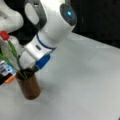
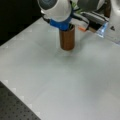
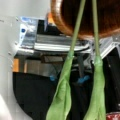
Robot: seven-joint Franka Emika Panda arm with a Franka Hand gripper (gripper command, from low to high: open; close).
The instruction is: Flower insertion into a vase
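The reddish-brown vase (image 1: 29, 87) stands upright on the white table at a front view's lower left, and near the top middle in a front view (image 2: 67, 37). A red tulip head (image 1: 4, 35) leans out to the left on a green stem (image 1: 13, 50) that runs down into the vase. In the wrist view two green stems (image 3: 76, 32) with long leaves (image 3: 61, 97) enter the vase's dark mouth (image 3: 110, 15), with a red flower (image 3: 113, 116) at the bottom right. My gripper (image 1: 34, 67) sits at the vase's rim, mostly covered by the arm's wrist.
The bulky white arm (image 1: 55, 22) hangs over the vase. Blue and orange clutter (image 1: 7, 72) lies at the left edge behind the vase; an orange piece (image 2: 82, 28) and metal parts (image 2: 101, 27) lie beside it. A black perforated board (image 2: 15, 110) borders the table.
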